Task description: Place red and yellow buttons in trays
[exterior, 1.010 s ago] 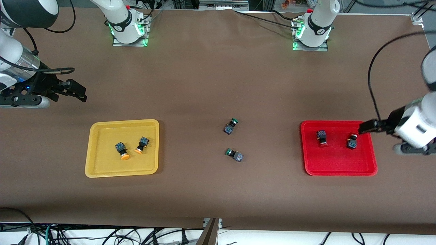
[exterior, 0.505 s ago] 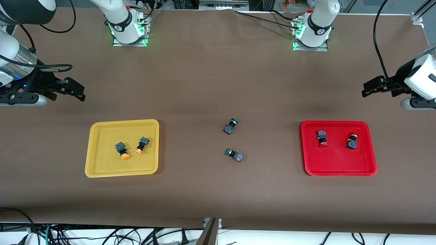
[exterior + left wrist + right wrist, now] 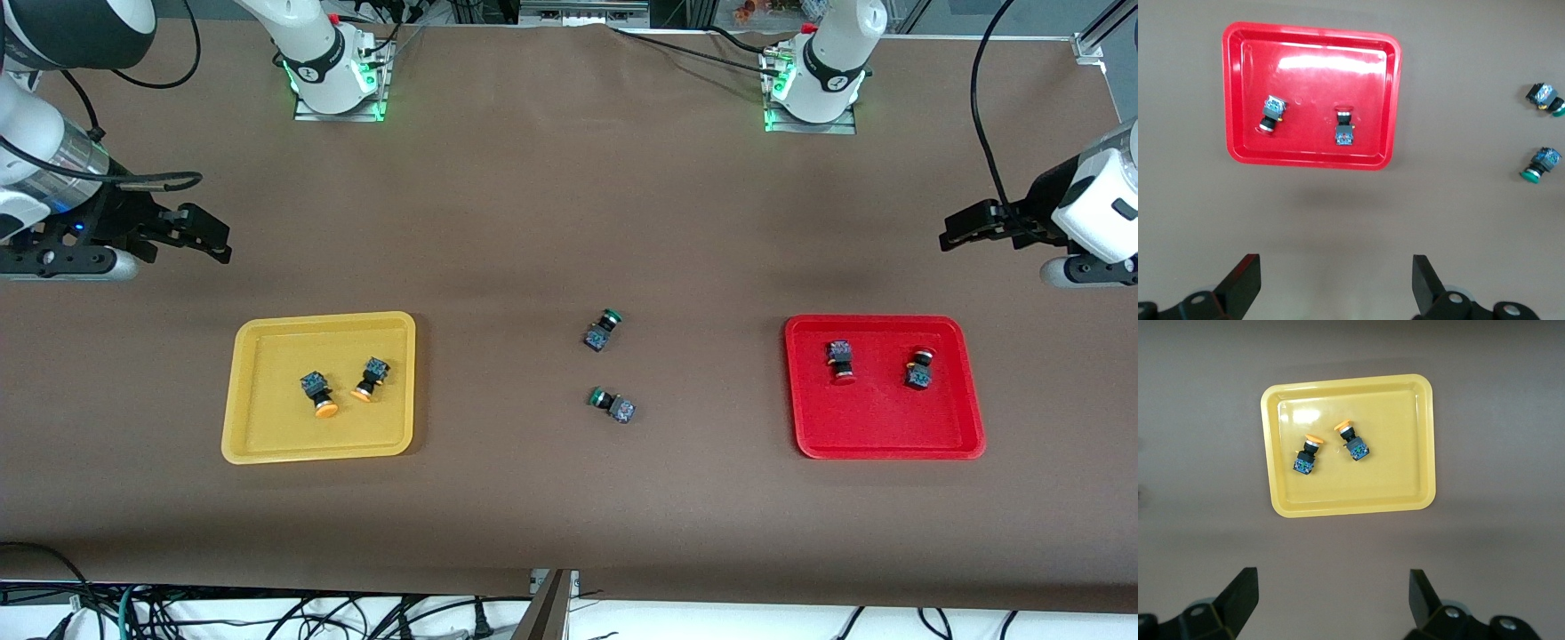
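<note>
Now: 2 yellow buttons (image 3: 342,388) | 2 red buttons (image 3: 880,364) | 2 trays (image 3: 267,449) | both grippers (image 3: 200,236) spread, empty

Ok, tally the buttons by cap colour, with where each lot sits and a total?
Red buttons: 2, in the red tray
Yellow buttons: 2, in the yellow tray
Green buttons: 2, on the table between the trays
Total: 6

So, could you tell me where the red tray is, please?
The red tray lies toward the left arm's end of the table, holding two red buttons, with the green buttons beside it mid-table.
</note>
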`<action>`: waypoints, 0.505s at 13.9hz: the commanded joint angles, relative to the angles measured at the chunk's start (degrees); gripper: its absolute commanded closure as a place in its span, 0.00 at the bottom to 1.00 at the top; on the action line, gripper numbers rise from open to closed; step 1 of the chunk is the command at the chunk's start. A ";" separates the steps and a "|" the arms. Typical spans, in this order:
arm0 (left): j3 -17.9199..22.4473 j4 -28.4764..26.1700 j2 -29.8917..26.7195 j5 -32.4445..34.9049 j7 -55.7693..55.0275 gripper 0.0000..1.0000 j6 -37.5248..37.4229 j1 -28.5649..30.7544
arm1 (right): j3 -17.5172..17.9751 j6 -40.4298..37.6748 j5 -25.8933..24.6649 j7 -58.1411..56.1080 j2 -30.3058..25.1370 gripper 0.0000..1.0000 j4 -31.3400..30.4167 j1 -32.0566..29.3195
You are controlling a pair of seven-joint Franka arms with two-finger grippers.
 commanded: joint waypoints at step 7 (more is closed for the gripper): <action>0.30 5.67 3.91 -0.12 0.78 0.00 -1.56 -0.39 | -0.01 1.45 -2.79 0.37 0.51 0.00 1.12 0.21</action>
